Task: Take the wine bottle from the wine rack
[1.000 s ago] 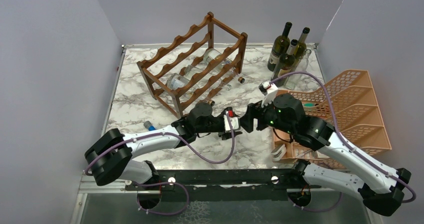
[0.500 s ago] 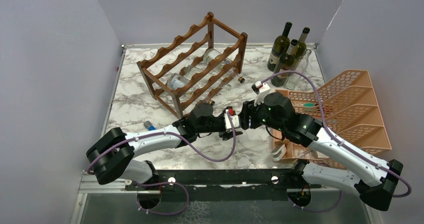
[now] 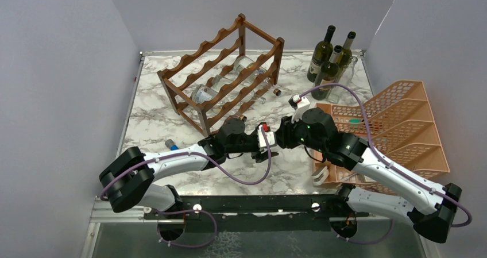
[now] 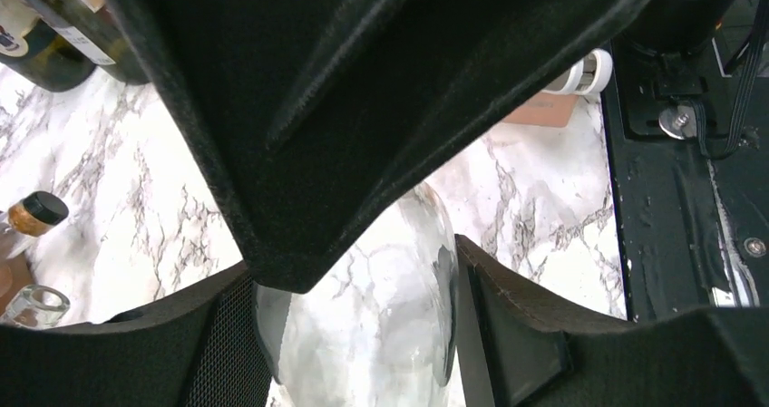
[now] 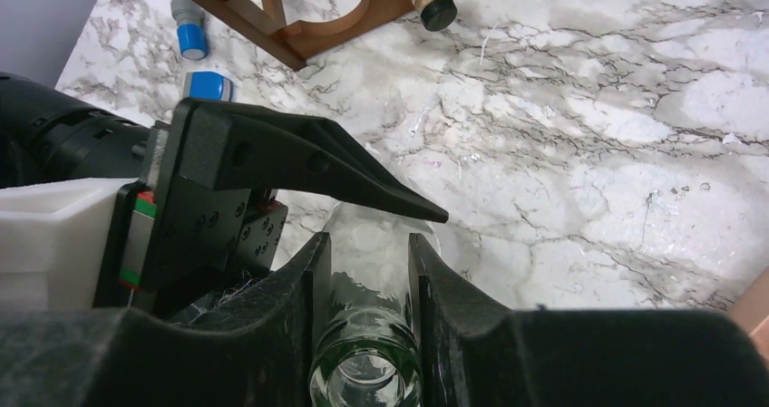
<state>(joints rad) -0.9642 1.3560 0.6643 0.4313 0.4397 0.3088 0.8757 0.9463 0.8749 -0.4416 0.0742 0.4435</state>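
As left pincer (image 4: 358, 334) holds wine bottle (image 5: 367, 375), right pincer (image 5: 367, 276) clamps it.

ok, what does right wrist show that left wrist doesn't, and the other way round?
Right wrist only: a corner of the rack, two blue caps, and the mouth of the clear bottle, its neck clamped in the right gripper.
Left wrist only: green bottles, the black base rail, and the clear bottle's body between the fingers of the left gripper.
Both: that one clear bottle, gripped, over the marble table.
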